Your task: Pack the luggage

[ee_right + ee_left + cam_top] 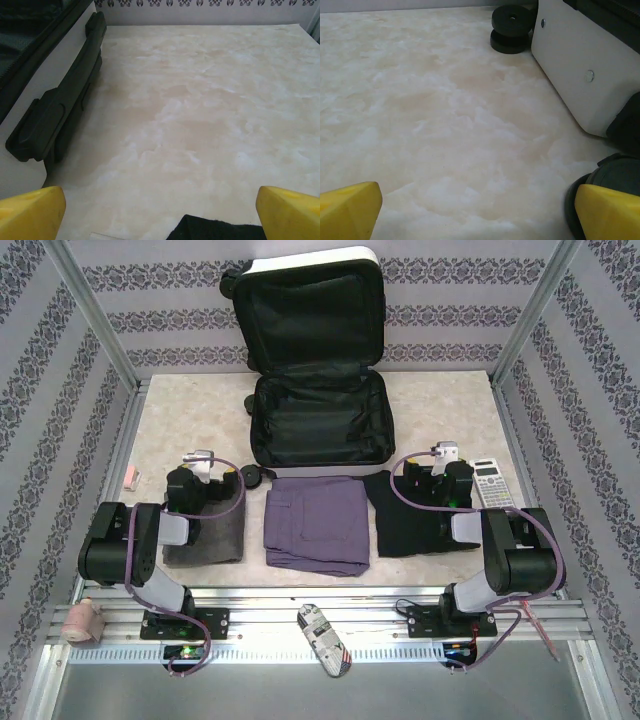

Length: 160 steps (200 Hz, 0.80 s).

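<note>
The luggage [320,420] lies open at the back of the table, its white lid [312,260] leaning on the wall and black lining showing. Its white shell [570,65] and black wheels [512,27] appear in the left wrist view, its side handle [60,115] in the right wrist view. A folded grey cloth [215,535], purple cloth [318,523] and black cloth [405,520] lie in a row near the arms. My left gripper [477,215] is open over bare table above the grey cloth. My right gripper [160,210] is open over the black cloth's edge [215,231].
A calculator [492,483] lies at the right, a small black round thing [253,476] by the luggage's front left corner, a pink bit [132,477] at the left edge. A tape roll [82,621] and a patterned pouch [325,638] rest on the front rail.
</note>
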Tool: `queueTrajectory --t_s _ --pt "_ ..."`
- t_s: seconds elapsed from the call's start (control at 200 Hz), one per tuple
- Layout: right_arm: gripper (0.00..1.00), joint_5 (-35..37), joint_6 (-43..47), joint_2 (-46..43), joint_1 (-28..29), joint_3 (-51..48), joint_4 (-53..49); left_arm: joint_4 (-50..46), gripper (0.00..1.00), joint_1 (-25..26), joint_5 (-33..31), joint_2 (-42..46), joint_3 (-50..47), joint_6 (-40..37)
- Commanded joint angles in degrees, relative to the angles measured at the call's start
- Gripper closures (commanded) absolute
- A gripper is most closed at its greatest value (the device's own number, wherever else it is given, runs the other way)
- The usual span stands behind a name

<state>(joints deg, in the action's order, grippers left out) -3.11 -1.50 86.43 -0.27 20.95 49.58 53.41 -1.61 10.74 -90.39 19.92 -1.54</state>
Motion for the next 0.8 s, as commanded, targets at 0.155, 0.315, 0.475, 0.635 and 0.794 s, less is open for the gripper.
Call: queueTrajectory --t_s 0.155,0.315,0.475,0.635,0.794 --pt "0.02 -1.1 -0.13 0.5 -0.52 1.29 2.01 2.78 0.01 -0.02 0.88 -0.67 1.08 -0.48" --pt "0.02 -1.09 -0.25 0.49 -0.52 1.29 2.01 2.76 0.01 -0.02 0.92 -0.69 1.08 -0.48" --pt "0.02 -1.2 -0.35 0.49 -0.61 1.29 2.01 0.14 0.01 0.02 -4.44 -0.76 2.61 1.44" --pt "0.02 -0.57 -0.26 0.42 -0.45 1.25 1.96 0.12 0.01 -0.06 -4.53 -0.69 2.58 1.45" --pt "0.02 4.13 -1.18 -0.61 0.23 1.85 0.36 -1.22 0.01 -0.05 -4.98 1.77 2.25 1.57"
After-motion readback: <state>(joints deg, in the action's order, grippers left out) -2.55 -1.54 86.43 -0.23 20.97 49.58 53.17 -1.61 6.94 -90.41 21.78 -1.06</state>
